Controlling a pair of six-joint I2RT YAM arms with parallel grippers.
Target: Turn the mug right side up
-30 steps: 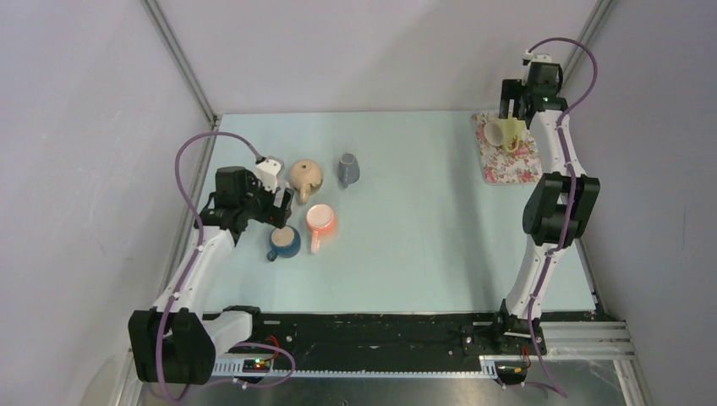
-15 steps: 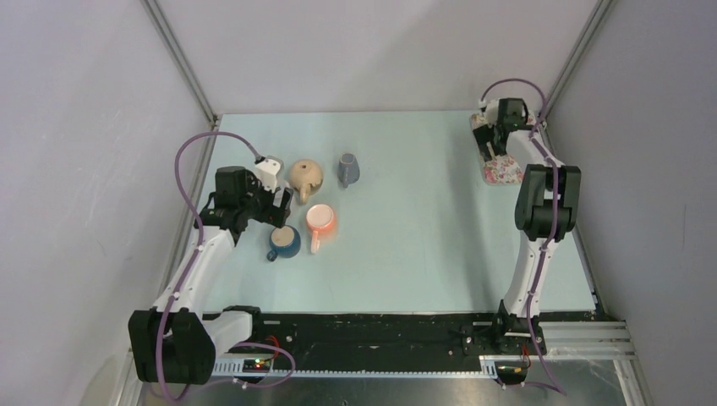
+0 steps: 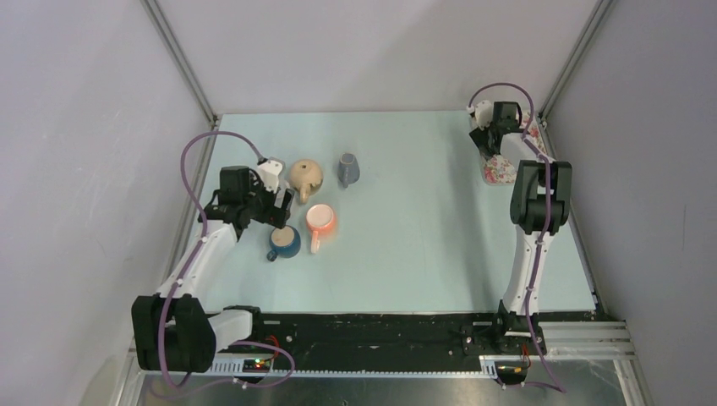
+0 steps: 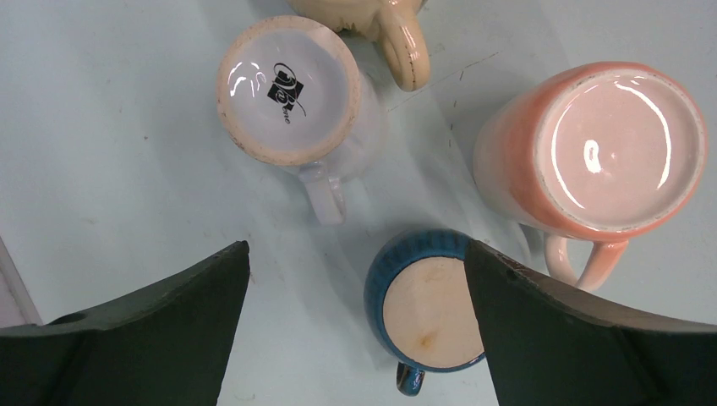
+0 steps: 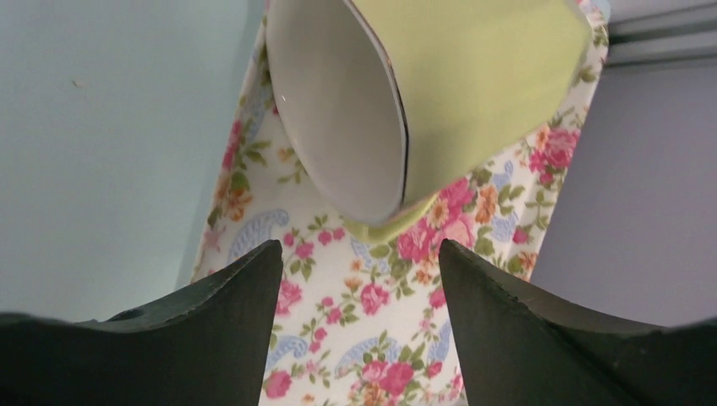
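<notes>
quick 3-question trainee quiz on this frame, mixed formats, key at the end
1. True or false: in the left wrist view, the white mug stands base up, with a logo printed on its base.
2. Multiple choice: the yellow-green mug on the floral mat is A) upright, B) tipped on its side, C) upside down.
3. Fill in: the mug lowest in the left wrist view, between the fingers of the open left gripper, is the ___ one.

Key: 1 true; 2 B; 3 blue, that is the blue mug, which is also base up.
</notes>
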